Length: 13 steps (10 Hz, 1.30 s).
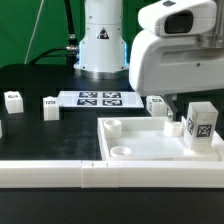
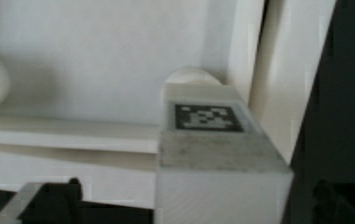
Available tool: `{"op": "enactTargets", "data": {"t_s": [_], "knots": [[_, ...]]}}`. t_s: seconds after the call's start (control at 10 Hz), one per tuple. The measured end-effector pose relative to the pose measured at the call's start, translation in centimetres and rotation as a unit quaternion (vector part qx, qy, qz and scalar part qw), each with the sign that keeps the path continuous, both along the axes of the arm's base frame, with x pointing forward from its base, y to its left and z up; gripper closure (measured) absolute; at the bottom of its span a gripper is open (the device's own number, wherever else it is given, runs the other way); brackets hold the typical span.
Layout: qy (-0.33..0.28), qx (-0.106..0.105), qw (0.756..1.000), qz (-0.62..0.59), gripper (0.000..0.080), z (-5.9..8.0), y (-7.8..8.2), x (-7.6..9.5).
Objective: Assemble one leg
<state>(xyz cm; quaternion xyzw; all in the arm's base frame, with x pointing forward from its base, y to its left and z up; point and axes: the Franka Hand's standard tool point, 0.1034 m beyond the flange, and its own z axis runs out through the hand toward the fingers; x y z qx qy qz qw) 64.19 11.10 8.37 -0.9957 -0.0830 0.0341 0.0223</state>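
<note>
The leg [image 1: 200, 126] is a small white block with a black-and-white tag facing the camera. It stands upright on the right part of the large white panel [image 1: 140, 150]. My gripper [image 1: 187, 108] hangs right above it, with one dark finger [image 1: 171, 108] showing beside it. In the wrist view the leg [image 2: 224, 150] fills the space between my fingers, tag on top. My gripper [image 2: 200, 205] is open around it, with a gap on one side. A round corner socket [image 2: 193, 76] of the panel lies just beyond the leg.
Three more white legs stand on the black table [image 1: 13, 99], [image 1: 50, 107], [image 1: 156, 104]. The marker board [image 1: 98, 98] lies in front of the robot base. A long white bar [image 1: 50, 173] lies along the front edge.
</note>
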Motion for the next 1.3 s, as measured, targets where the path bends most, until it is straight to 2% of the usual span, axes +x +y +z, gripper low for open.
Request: {"op": "enactTargets", "data": {"t_s": [0.2, 0.3, 0.4, 0.7, 0.9, 1.1, 1.3], "knots": [[0.000, 0.000, 1.000, 0.000, 0.0412, -0.03, -0.01, -0.01], [0.000, 0.000, 1.000, 0.000, 0.0412, -0.03, -0.01, 0.00], [0.000, 0.000, 1.000, 0.000, 0.0508, -0.03, -0.02, 0.00], [0.001, -0.001, 1.000, -0.020, 0.0508, -0.04, -0.02, -0.01], [0.001, -0.008, 0.993, -0.118, 0.0508, -0.12, 0.34, -0.28], [0.005, -0.017, 0.973, -0.231, 0.0508, -0.16, 0.74, -0.40], [0.008, -0.027, 0.943, -0.332, 0.0508, -0.17, 0.57, -0.38]]}}
